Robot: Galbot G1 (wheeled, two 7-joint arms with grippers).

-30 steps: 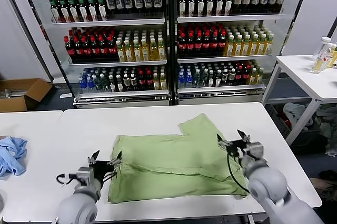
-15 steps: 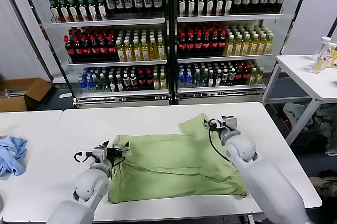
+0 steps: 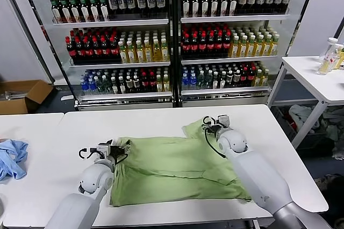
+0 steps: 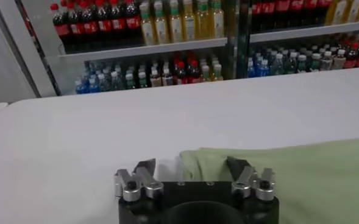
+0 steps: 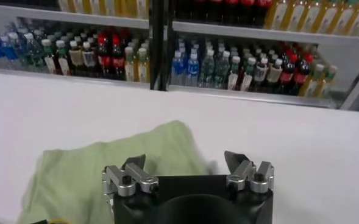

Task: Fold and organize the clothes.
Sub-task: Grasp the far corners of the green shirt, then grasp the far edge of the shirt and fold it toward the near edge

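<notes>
The clothes are one light green shirt (image 3: 177,170), lying partly folded on the white table (image 3: 134,121), with a sleeve sticking out toward the far side. My left gripper (image 3: 110,150) is at the shirt's far left corner. In the left wrist view it (image 4: 191,165) is open, with the folded corner of the shirt (image 4: 313,176) lying between its fingers. My right gripper (image 3: 214,124) is at the protruding sleeve. Its wrist view shows it (image 5: 184,159) open, straddling the edge of the shirt (image 5: 106,164). The shirt's buttons and print are hidden.
A light blue garment (image 3: 12,159) lies on the neighbouring table at the left. Glass-door coolers full of bottles (image 3: 172,35) stand behind the table, with a cardboard box (image 3: 21,95) on the floor to their left. A side table with bottles (image 3: 330,57) stands at the right.
Both grippers have moved away from the table's near edge. The left went up the shirt's left side to its far corner. The right went from the right side to the sleeve.
</notes>
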